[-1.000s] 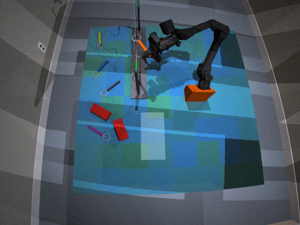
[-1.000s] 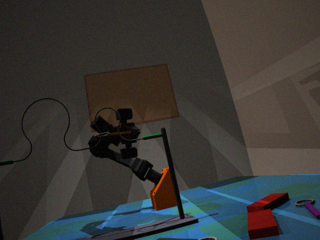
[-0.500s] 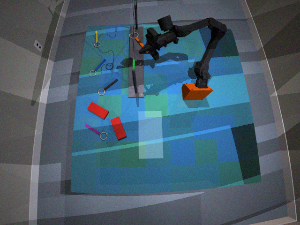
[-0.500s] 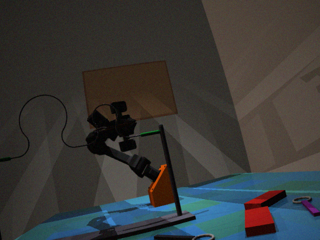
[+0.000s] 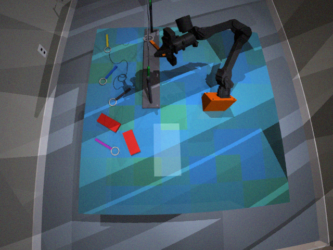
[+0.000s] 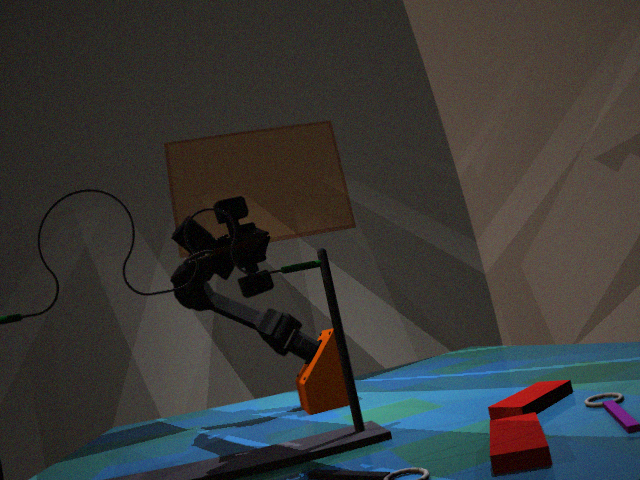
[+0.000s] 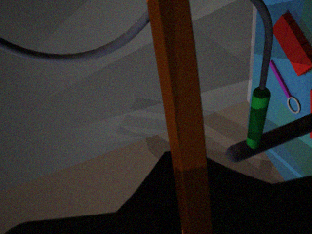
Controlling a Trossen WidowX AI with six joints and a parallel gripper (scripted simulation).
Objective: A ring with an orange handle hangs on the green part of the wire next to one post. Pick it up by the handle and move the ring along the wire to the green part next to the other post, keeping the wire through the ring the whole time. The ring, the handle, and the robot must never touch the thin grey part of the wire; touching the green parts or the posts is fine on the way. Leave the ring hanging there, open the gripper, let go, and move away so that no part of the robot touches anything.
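Note:
The gripper [image 5: 159, 53] [image 7: 190, 168] is shut on the orange handle [image 5: 153, 44] [image 7: 180, 97], high above the base board [image 5: 164, 54]. The white ring [image 5: 153, 38] at the handle's far end appears around the thin grey wire [image 5: 148, 54] [image 6: 132, 227] [image 7: 73, 58], between the posts and nearer the far one in the top view. Whether ring and wire touch cannot be told. The near green part [image 5: 148, 71] [image 6: 301, 266] [image 7: 258, 117] joins the near post [image 5: 149, 92] [image 6: 338, 330]. The other green part [image 5: 150, 2] [image 6: 9, 319] is by the far post [image 5: 151, 21]. The ring is outside the wrist view.
Yellow [image 5: 107, 40], blue [image 5: 111, 71], black [image 5: 123, 94] and purple [image 5: 102, 144] [image 6: 621, 416] ring handles lie on the table. Two red blocks [image 5: 108, 122] [image 5: 131, 142] lie near the purple one. In the exterior view, the wire bends close by the gripper and arm.

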